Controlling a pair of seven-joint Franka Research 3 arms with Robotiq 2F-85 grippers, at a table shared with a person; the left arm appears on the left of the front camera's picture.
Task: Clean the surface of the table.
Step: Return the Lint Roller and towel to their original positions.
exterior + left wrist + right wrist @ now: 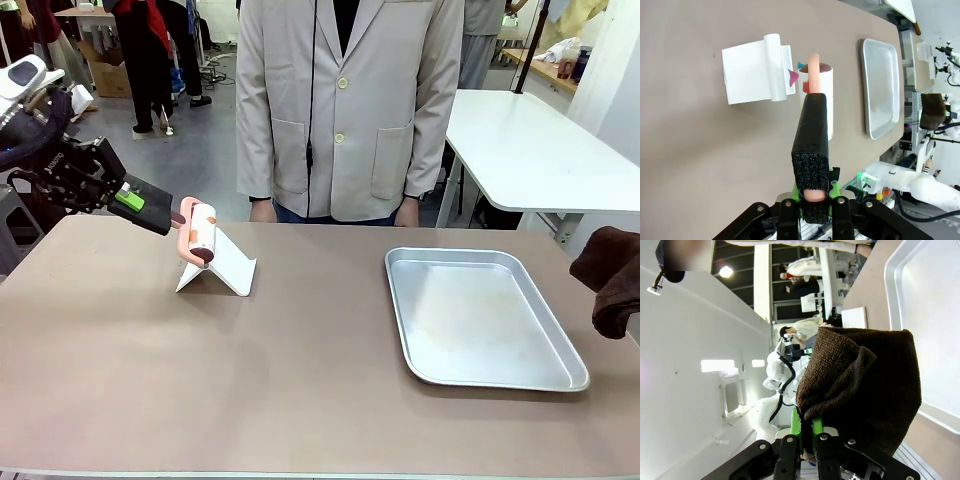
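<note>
The brownish table (250,380) spreads across the front view. My left gripper (125,198) is shut on the black foam handle of a lint roller (200,232), whose white roll on a pink frame hangs just above a white folded stand (222,270) at the table's back left. The left wrist view shows the same gripper (811,200), the lint roller (824,100), the stand (755,75) and the table (700,150). A dark brown cloth (610,275) hangs at the right edge. My right gripper (807,440) is shut on this cloth (865,385).
A shiny metal tray (487,253) lies on the right half of the table, with nothing in it. A person (345,110) in a pale jacket stands at the far edge, hands down. A white table (540,150) stands behind on the right.
</note>
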